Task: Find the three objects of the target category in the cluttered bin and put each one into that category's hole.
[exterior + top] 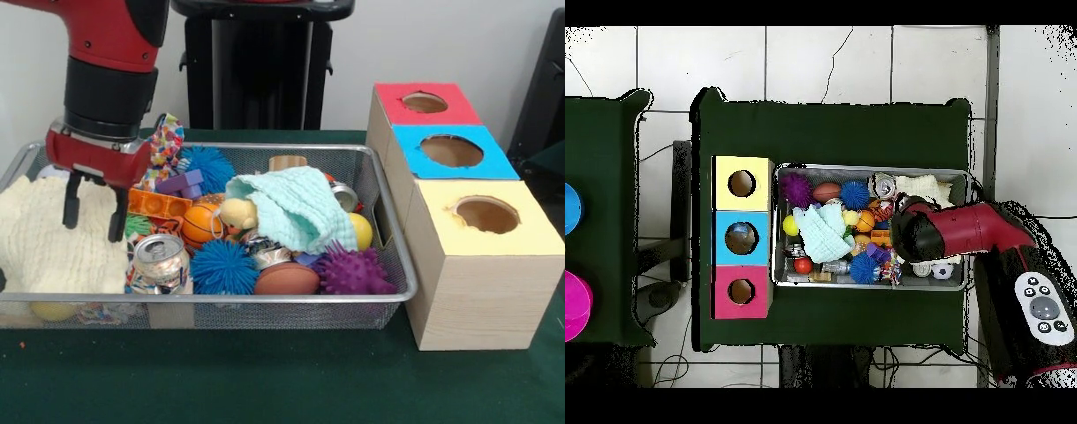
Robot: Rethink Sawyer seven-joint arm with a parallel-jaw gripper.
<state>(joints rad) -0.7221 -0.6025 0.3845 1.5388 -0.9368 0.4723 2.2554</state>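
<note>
1. Front view: a bench (282, 389) under dark green cloth stands before a pale wall, and a wire mesh bin (265, 309) on it is crowded with toys.
2. The pincer (93, 212) hangs released, its two dark fingers spread and holding nothing, over the bin's left part above a cream knitted cloth (44, 238).
3. In the bin lie a dented soda can (161, 258), a blue spiky ball (223, 267), a purple spiky ball (353, 270), a small orange basketball (202, 224), a brown football (287, 279) and a mint cloth (296, 208).
4. Just right of the bin stand three wooden boxes, each with a round hole: the yellow-topped box (494, 231) nearest, the blue-topped box (455, 152) behind it, the red-topped box (425, 104) farthest.
5. Overhead view: the bench sits on a pale tiled floor (825, 60); the red arm (965, 230) reaches over the bin's right part, hiding the pincer, and the boxes line the bin's left side.
</note>
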